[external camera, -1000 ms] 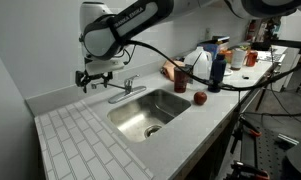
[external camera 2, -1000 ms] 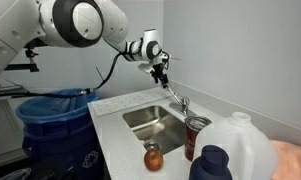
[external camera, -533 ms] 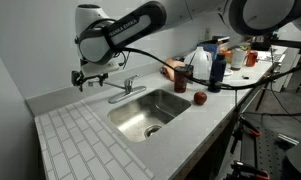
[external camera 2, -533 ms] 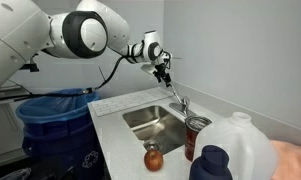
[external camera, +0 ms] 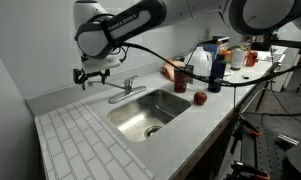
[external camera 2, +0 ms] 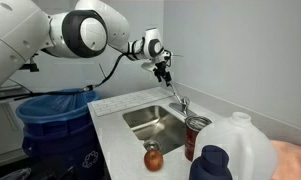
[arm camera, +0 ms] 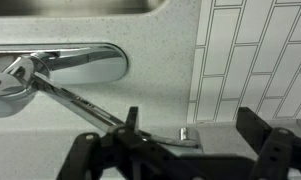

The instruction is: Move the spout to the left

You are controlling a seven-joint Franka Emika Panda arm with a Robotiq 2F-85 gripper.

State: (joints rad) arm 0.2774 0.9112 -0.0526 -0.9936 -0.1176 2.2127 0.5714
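While the pincer (arm camera: 190,138) hangs with jaws apart above the spout (arm camera: 85,102), near its tip, nothing is gripped. The spout lies low over the counter (arm camera: 160,85), just behind the sink (external camera: 114,113).

Risks: if you descend off-line, a finger strikes the counter. The slick tube may also slip out mid-swing.

Room: the wall (external camera: 45,45) is close behind, and the tiled side looks open.

Metal sink (external camera: 130,112) middle of frame; red apple (external camera: 200,98) right of it; white tiles (external camera: 75,140) lower left; blue bin (external camera 2: 50,115) at left; white jug (external camera 2: 240,145) lower right
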